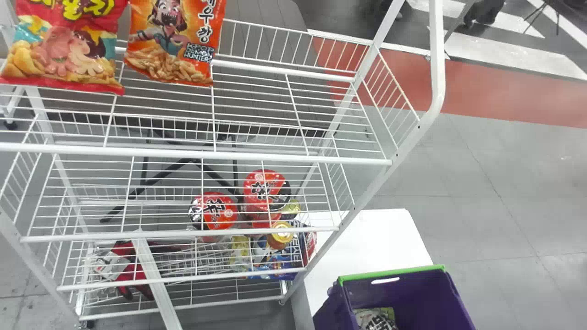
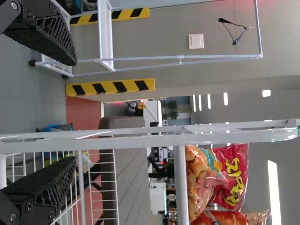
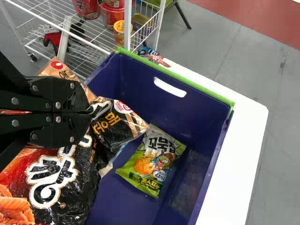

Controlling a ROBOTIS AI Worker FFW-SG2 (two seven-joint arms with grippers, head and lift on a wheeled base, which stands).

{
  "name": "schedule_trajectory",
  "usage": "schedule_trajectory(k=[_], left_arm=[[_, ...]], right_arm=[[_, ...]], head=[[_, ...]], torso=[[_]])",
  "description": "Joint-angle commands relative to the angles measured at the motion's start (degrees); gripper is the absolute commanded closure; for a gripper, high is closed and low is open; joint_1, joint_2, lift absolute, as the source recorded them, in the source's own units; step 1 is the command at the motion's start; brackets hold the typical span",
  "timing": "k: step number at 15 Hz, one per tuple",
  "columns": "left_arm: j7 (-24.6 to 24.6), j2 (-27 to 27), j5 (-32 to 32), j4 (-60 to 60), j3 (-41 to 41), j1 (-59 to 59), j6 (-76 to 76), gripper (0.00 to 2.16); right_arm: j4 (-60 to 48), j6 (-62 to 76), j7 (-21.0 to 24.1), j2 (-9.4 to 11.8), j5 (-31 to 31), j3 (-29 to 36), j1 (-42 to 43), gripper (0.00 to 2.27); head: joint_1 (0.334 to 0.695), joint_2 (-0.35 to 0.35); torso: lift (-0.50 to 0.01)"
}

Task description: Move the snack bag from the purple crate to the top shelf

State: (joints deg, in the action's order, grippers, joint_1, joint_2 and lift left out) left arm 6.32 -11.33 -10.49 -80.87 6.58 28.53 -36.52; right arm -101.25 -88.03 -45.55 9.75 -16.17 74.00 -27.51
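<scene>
One snack bag (image 3: 54,180): pinched in our right gripper (image 3: 90,119); grasp done.
Purple crate (image 1: 406,298): five o'clock, head view.
Top shelf (image 1: 197,154): ten o'clock; we have placing left.
Left gripper (image 2: 75,111): jaws spread.

The snack bag (image 3: 70,192) – glossy black and red with bold white lettering – is held pinched and creased, its printed front showing, at the purple crate (image 1: 412,295). The crate stands open at near right, green along its far rim – the top shelf (image 1: 247,157), white wire with raised sides, lies left
</scene>
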Motion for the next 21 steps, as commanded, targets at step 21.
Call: schedule_trajectory(k=[21], left_arm=[[0.09,-0.01,-0.06,-2.09,1.33,0.92,0.62,0.10]], right_arm=[[-0.53,0.18,-0.15,-0.44,-0.88,-0.35,-0.71,2.10]], head=[[0.695,-0.350]], torso=[[-0.049]])
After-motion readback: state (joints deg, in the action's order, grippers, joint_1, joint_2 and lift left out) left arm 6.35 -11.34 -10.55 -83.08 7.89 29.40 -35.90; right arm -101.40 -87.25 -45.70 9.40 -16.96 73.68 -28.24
